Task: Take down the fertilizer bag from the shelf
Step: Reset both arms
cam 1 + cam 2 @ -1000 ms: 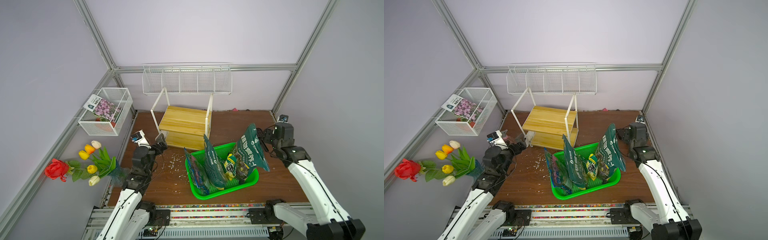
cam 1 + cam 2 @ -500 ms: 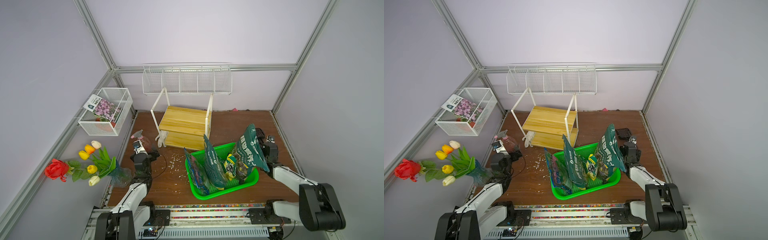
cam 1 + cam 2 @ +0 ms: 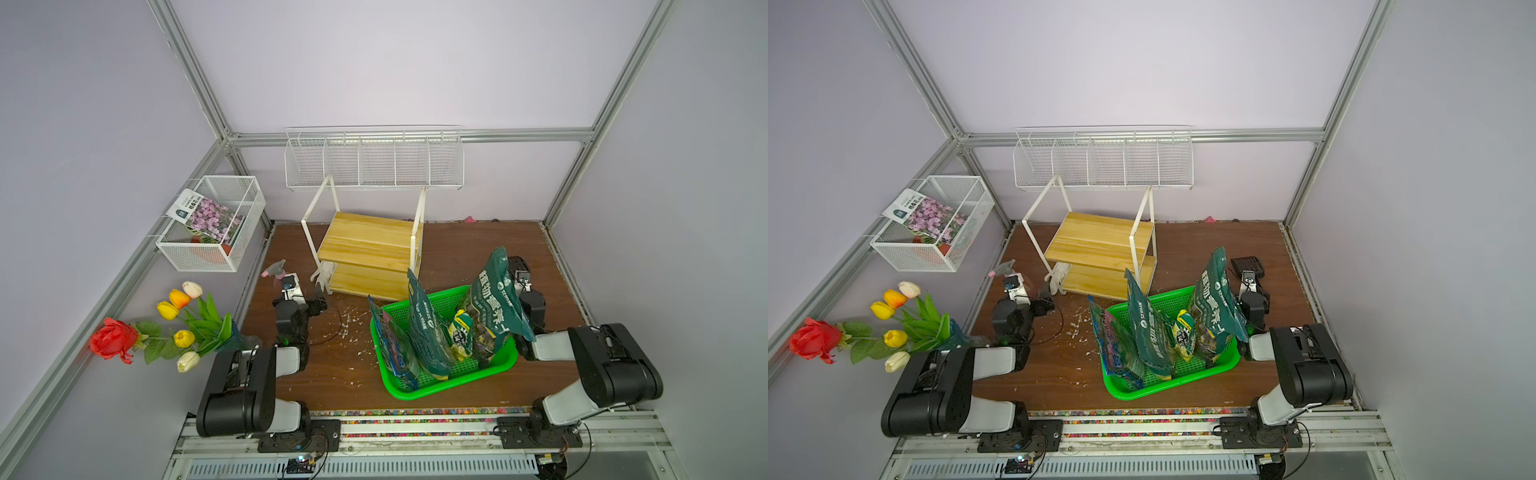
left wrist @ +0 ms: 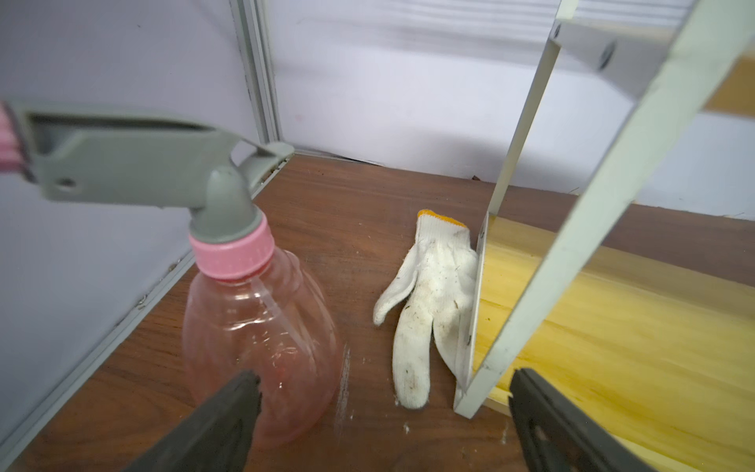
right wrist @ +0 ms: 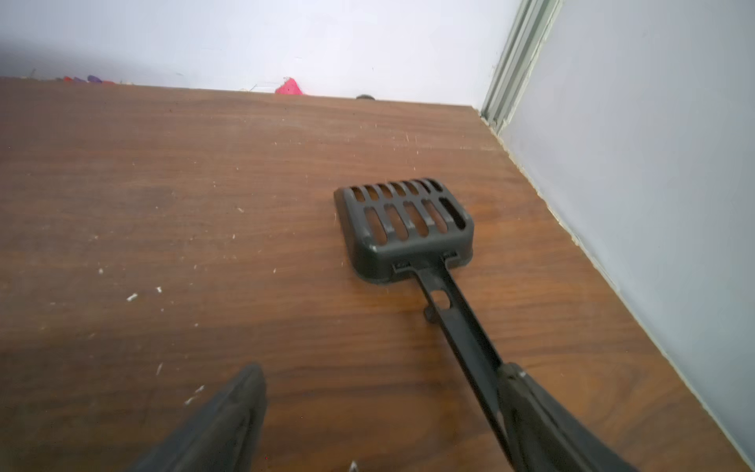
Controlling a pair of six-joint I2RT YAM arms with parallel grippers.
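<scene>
Tabletop point(image 3: 457, 257) was scuffed brown woodgrain flecked white, walls point(image 3: 374, 62) plain lilac, shelf point(image 3: 365, 245) pale wood boards; left gripper point(image 4: 384, 378) and right gripper point(image 5: 382, 370) gaped wide.

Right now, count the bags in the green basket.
4, left to right in a top view: colourful bag, narrow dark green bag, small yellow bag, tall dark green bag. Others may hide behind.

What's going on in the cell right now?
Nothing is being handled. Both arms are folded low, and the left gripper and right gripper are open and empty. The shelf holds no bag; the dark green fertilizer bag stands in the green basket with other bags, so the take-down looks done. A spray bottle and white glove lie ahead of the left gripper, a black scoop by the right.
</scene>
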